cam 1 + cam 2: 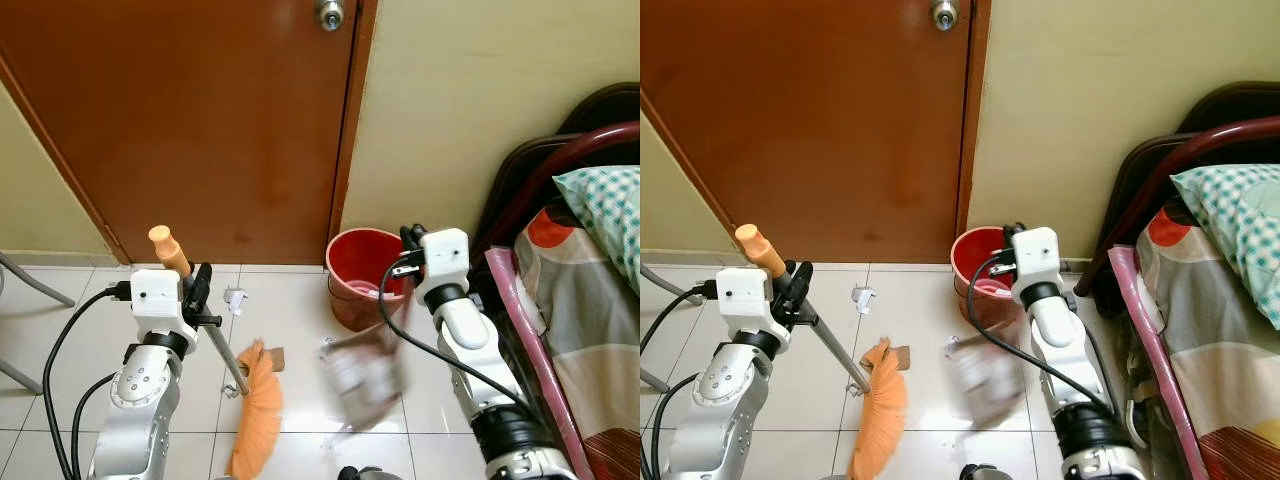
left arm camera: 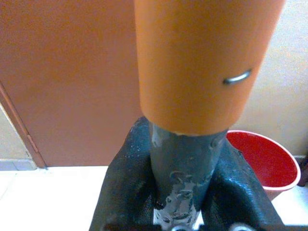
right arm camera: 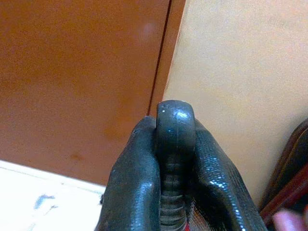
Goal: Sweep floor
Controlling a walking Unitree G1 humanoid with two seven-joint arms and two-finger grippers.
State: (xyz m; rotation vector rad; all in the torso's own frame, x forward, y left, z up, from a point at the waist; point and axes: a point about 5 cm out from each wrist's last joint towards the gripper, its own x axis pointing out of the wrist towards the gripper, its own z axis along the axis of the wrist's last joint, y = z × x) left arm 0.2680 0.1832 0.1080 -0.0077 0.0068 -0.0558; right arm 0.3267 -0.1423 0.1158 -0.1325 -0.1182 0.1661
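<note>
Both end effectors clamped, broom (image 1: pixel 255 405), dustpan handle (image 3: pixel 174 159)

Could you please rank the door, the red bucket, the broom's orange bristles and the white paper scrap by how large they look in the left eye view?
1. Door
2. Red bucket and orange bristles: too alike to rank
3. White paper scrap

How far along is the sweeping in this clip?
Mid-job. The left end effector grips the broom, its orange bristles on the tiles. The right end effector is shut on a dark handle; a blurred dustpan hangs below it, beside the red bucket. Left: a paper scrap near the door and a brown piece by the bristles.
</note>
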